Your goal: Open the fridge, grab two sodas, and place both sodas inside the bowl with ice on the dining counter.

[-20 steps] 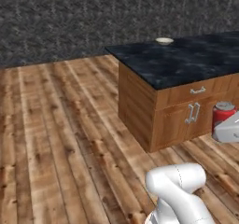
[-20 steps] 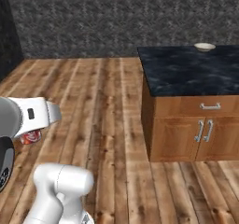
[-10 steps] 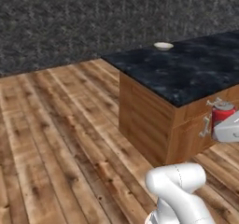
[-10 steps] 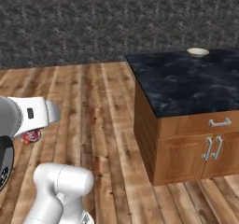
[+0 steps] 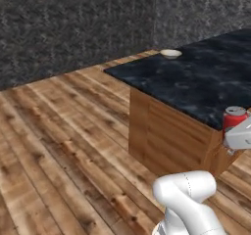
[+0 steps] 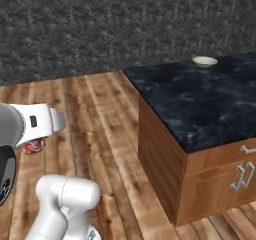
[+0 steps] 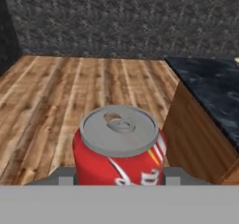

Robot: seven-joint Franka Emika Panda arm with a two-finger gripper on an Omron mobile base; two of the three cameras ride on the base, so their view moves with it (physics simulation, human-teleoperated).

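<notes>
At the dining counter [image 5: 196, 82] corner: gripper [image 7: 119, 177] clamps upright soda [image 7: 119, 148]; bowl [image 6: 204, 61] far across the slab.

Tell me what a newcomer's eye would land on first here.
The red soda can fills the middle of the hand view, upright between the gripper's fingers, silver top toward the camera. Beyond it, the black marble counter on its wood base juts over the plank floor, with a small pale bowl at its far edge.
</notes>
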